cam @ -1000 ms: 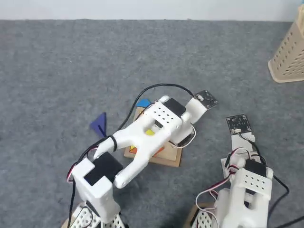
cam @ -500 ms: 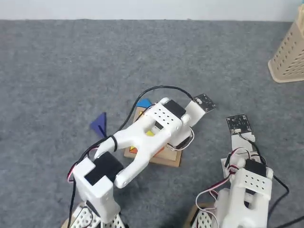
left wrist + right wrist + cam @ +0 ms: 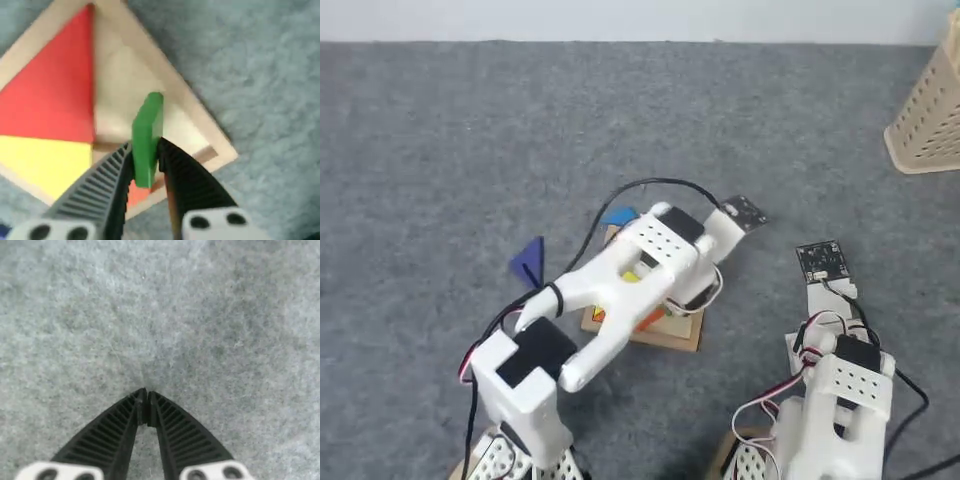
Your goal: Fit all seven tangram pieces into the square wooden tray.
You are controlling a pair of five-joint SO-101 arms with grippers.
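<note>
My left gripper point(image 3: 146, 150) is shut on a green piece point(image 3: 148, 137), held on edge above the bare corner of the square wooden tray point(image 3: 200, 131). A red triangle point(image 3: 50, 97) and a yellow piece point(image 3: 45, 162) lie in the tray. In the high view the left arm point(image 3: 630, 275) covers most of the tray point(image 3: 672, 336); an orange piece point(image 3: 648, 320) and yellow piece point(image 3: 630, 277) peek out. A light blue piece point(image 3: 618, 216) lies just behind the tray, a dark blue triangle point(image 3: 528, 262) to its left. My right gripper point(image 3: 146, 407) is shut over bare carpet.
The right arm point(image 3: 835, 395) rests folded at the front right of the grey carpet. A perforated wooden object point(image 3: 930, 105) stands at the far right edge. Open carpet stretches across the back and left.
The left arm has shifted slightly left and back over the tray with the green piece. The right arm has kept still.
</note>
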